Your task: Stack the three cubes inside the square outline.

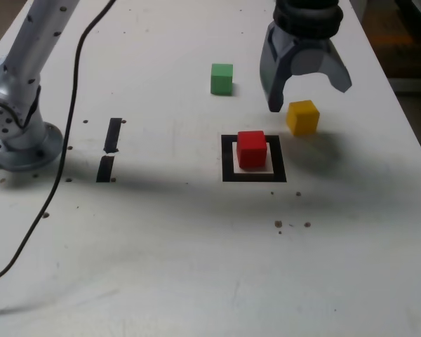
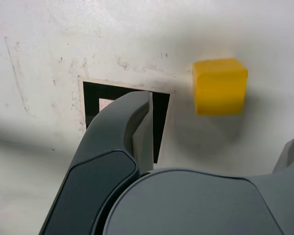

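The red cube (image 1: pixel 252 149) sits inside the square outline (image 1: pixel 228 159), with nothing on top of it. Just beyond the outline's far right corner, in the exterior view, rests the yellow cube (image 1: pixel 302 116). The green cube (image 1: pixel 222 78) lies farther back and to the exterior view's left. My gripper (image 1: pixel 309 93) hangs open and empty above the table, its jaws spread over the yellow cube. In the wrist view the yellow cube (image 2: pixel 219 86) shows ahead of the gripper (image 2: pixel 220 120), and one finger (image 2: pixel 132 127) covers much of the square outline (image 2: pixel 160 122) and hides the red cube.
Two short black tape strips (image 1: pixel 113 135) (image 1: pixel 105 169) lie to the exterior view's left of the outline. The arm's base (image 1: pixel 14 133) stands at the far left with a black cable (image 1: pixel 71 119) trailing past it. The table's right edge (image 1: pixel 407 119) runs close to the yellow cube.
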